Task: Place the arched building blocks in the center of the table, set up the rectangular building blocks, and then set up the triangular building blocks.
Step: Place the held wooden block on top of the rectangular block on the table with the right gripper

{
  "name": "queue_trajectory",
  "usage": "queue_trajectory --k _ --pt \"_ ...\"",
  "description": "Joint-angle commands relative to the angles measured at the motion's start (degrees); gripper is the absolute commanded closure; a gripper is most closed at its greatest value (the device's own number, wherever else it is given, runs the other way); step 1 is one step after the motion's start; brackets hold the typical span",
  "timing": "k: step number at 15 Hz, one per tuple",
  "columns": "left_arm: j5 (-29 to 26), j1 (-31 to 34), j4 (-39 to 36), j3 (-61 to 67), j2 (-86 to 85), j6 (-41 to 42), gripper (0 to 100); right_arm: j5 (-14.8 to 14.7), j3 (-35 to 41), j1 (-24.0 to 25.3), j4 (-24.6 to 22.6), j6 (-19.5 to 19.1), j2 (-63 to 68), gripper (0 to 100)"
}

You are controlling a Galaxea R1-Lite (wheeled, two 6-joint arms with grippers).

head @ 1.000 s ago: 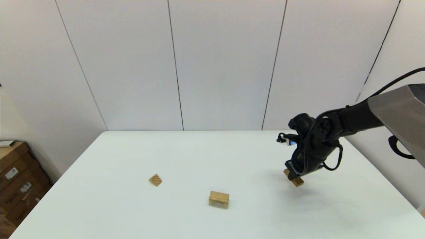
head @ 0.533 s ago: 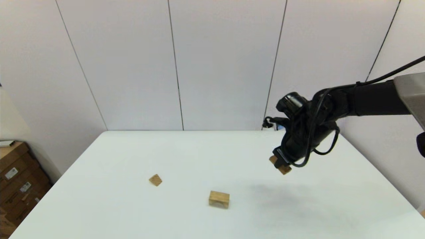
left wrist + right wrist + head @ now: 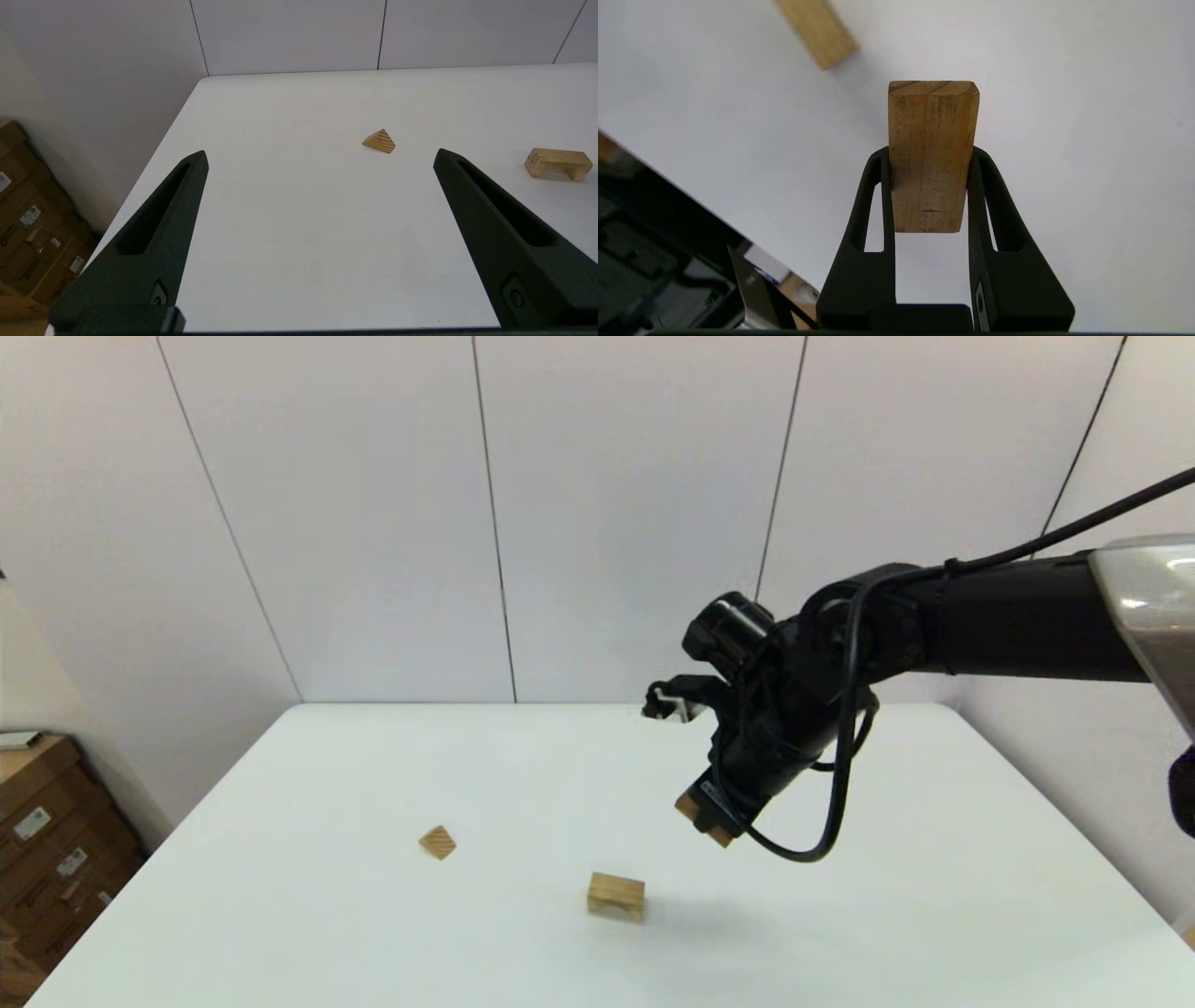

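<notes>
Right tool (image 3: 709, 823): it is up in the air over the table (image 3: 373, 775) and squeezes the rectangular building blocks (image 3: 931, 154) on both flat sides
Plank's long way: it runs crosswise to the fingers, and its ends stick out on either side of the tips
Arched building blocks (image 3: 615, 896): they sit on the table near the middle, hollow side down
Way to go: the arched block lies below the right tool and toward the robot's left, close by but not touching
Triangular building blocks (image 3: 437, 842): they lie on the table, farther to the left, well apart from the arch
Left tool (image 3: 317, 186): it waits with fingers spread wide and holds nothing
Nearer arm: I think the right one, as it has the plank already
</notes>
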Motion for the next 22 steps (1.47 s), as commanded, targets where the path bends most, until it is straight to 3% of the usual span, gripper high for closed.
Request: queue_trajectory --k 1,4,9,12,22 --pt "0.0 0.0 0.0 0.0 0.0 0.0 0 0.3 -4.5 3.0 4.3 -4.0 4.2 100" --pt "0.0 0.0 0.0 0.0 0.0 0.0 0 3.7 -6.1 4.2 6.7 -7.0 5.4 100" --pt "0.0 0.0 0.0 0.0 0.0 0.0 0 4.1 -12.7 6.3 15.4 -13.7 10.7 100" --pt "0.0 0.0 0.0 0.0 0.0 0.0 0 4.3 -12.7 7.5 15.4 -17.1 11.2 100" --pt "0.0 0.0 0.0 0.0 0.0 0.0 0 6.1 -12.9 9.1 13.5 -19.7 12.6 100"
